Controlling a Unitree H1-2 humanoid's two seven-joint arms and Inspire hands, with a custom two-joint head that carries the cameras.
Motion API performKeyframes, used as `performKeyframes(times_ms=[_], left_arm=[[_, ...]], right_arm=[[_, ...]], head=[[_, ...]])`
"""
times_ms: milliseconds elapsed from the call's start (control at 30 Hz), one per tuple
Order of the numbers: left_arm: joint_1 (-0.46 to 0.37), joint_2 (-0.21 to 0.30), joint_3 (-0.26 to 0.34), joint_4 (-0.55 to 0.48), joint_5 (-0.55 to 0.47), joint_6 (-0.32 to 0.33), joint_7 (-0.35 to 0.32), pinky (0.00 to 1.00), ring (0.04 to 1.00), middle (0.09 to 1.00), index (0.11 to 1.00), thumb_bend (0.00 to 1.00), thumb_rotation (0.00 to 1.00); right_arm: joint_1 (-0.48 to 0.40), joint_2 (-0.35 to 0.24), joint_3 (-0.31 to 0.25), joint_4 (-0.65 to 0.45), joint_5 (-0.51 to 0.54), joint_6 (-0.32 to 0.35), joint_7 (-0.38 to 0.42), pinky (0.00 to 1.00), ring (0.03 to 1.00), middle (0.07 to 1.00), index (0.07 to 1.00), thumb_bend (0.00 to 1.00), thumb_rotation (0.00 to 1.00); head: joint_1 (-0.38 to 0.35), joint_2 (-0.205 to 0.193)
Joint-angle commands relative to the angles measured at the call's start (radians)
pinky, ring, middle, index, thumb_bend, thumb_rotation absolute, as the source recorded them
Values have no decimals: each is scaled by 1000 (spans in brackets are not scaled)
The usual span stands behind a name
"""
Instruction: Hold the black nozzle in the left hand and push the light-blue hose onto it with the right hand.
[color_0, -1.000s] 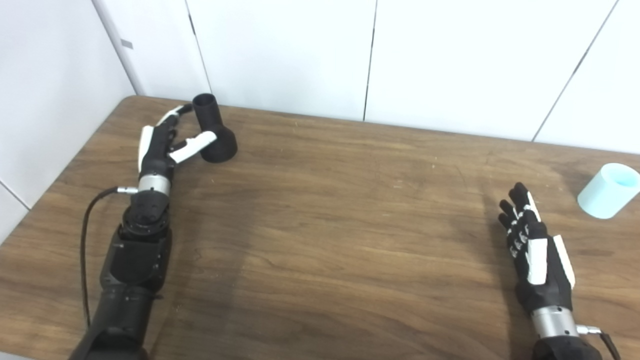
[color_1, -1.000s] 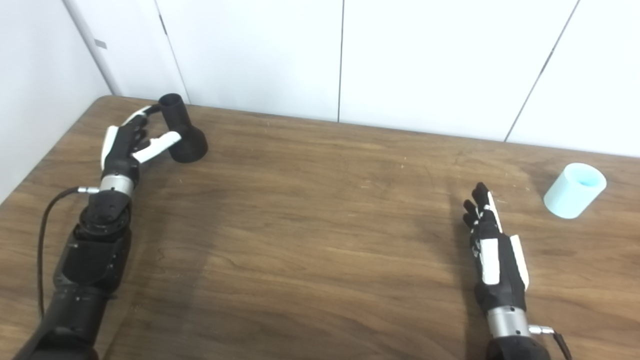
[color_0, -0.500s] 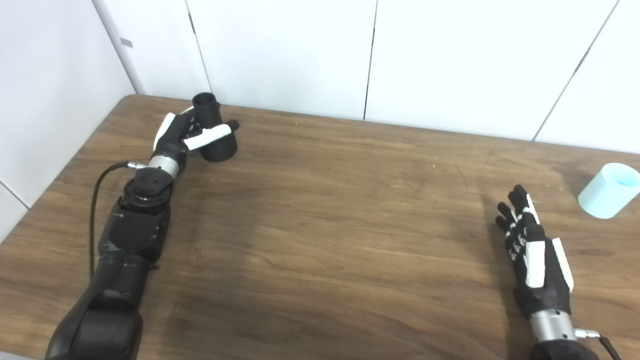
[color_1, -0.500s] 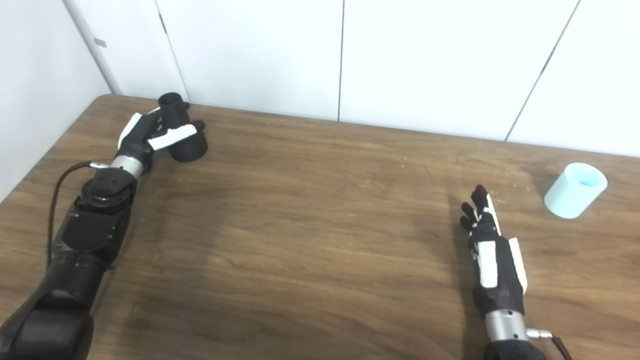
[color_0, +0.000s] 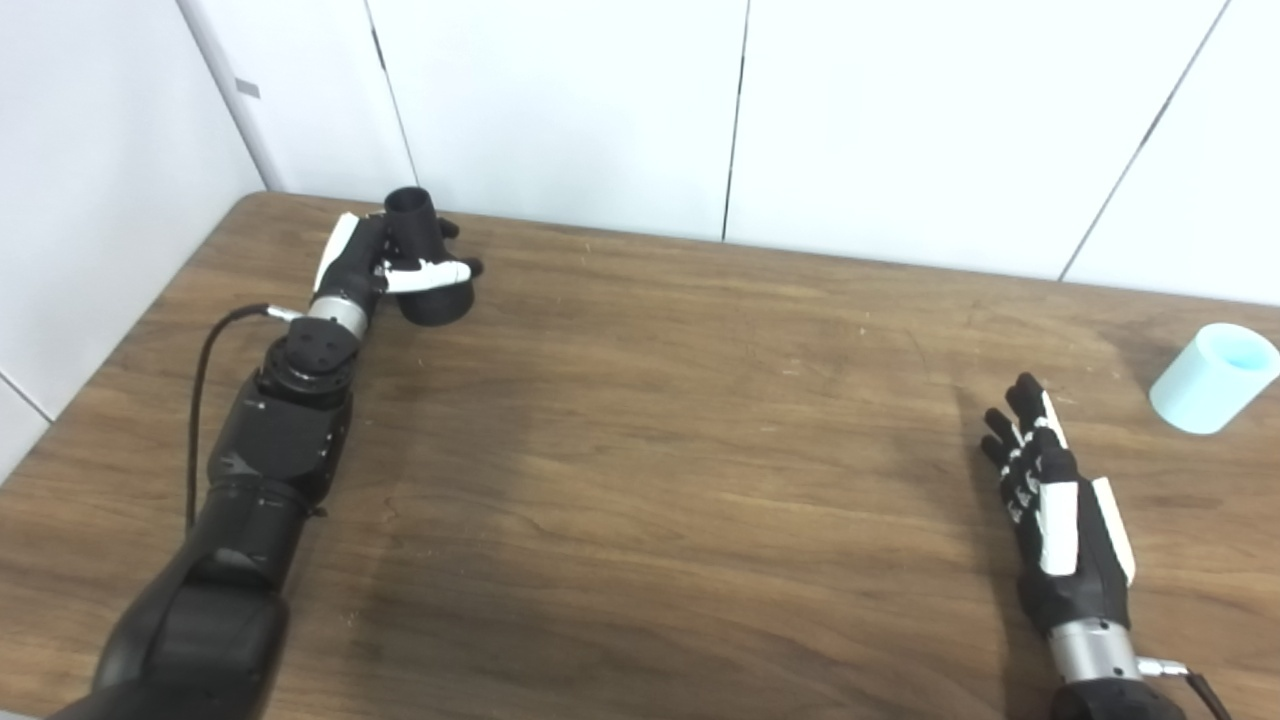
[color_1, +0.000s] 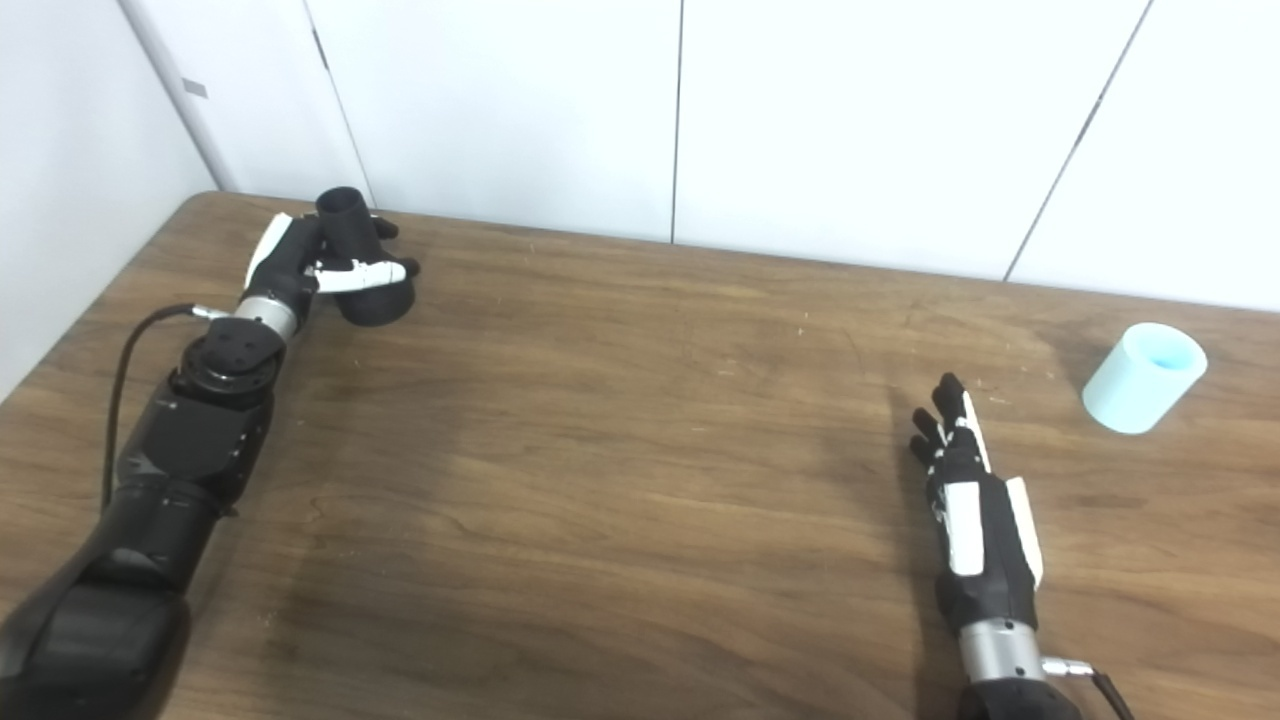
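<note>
A brown wooden table (color_0: 640, 450) fills the scene below white wall panels (color_0: 560, 100), and on it the left hand (color_0: 365, 265), reached out to the far left corner, has its fingers and thumb wrapped around the neck of the black nozzle (color_0: 428, 268), which stands with its wide base on the wood and its open narrow end up. The right hand (color_0: 1050, 510) lies near the right front edge with its fingers stretched out and slightly apart, holding nothing. The light-blue hose (color_0: 1212, 378), short and upright on the table, sits beyond that hand toward the right edge, well apart from it.
</note>
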Motion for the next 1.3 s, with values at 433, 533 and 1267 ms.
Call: performKeyframes(times_ms=[433, 533, 1267], left_arm=[[97, -28, -168, -193, 10, 42, -210, 639, 693, 679, 493, 512, 60], [119, -68, -192, -212, -12, 13, -239, 613, 667, 669, 494, 513, 65], [248, -461, -334, -176, -260, -138, -308, 553, 598, 598, 488, 508, 61]], right_arm=[[-9, -15, -18, -55, 23, 22, 2, 963, 973, 1000, 998, 649, 1000], [-19, -17, -31, -91, 36, 55, -2, 970, 984, 1000, 1000, 656, 1000], [-35, -25, -125, -274, 110, 143, -38, 999, 984, 1000, 1000, 670, 1000]], head=[[-22, 16], [-42, 20], [-178, 23]])
